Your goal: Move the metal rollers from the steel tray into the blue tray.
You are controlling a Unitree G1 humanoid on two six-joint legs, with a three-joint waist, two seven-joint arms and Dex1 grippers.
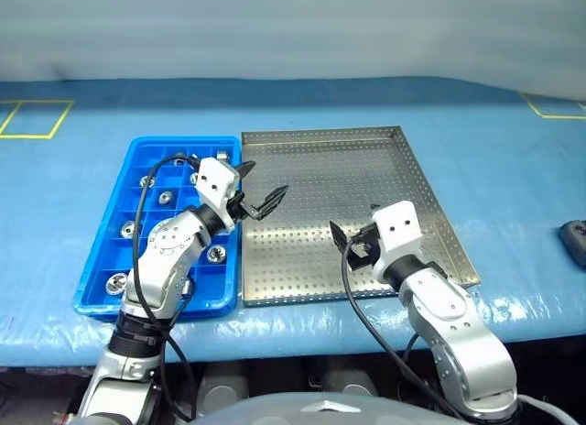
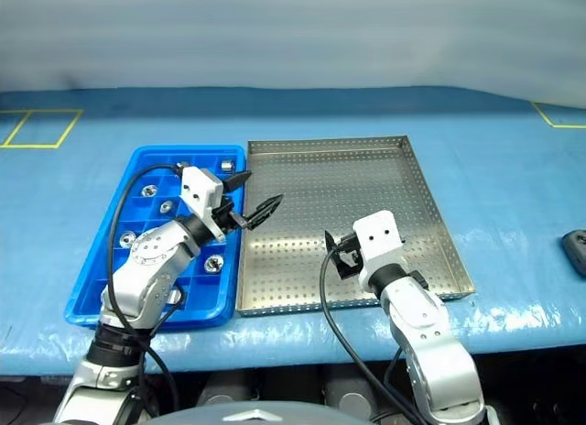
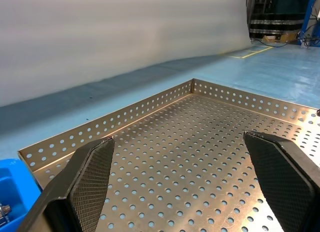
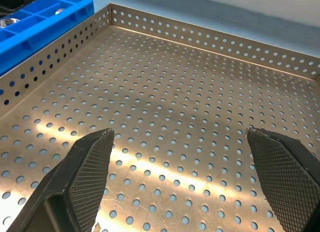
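Two grippers hang wide and empty at lower centre: right gripper, left gripper. Beneath them the steel tray lies bare beside the blue tray, which holds the metal rollers. A blue-covered desk with yellow tape squares runs to a pale wall at top.

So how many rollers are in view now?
9 rollers, all in the blue tray: two at the far end, three mid-left, one near-left corner, one near the steel tray, two beside the left arm. Left arm may hide more.
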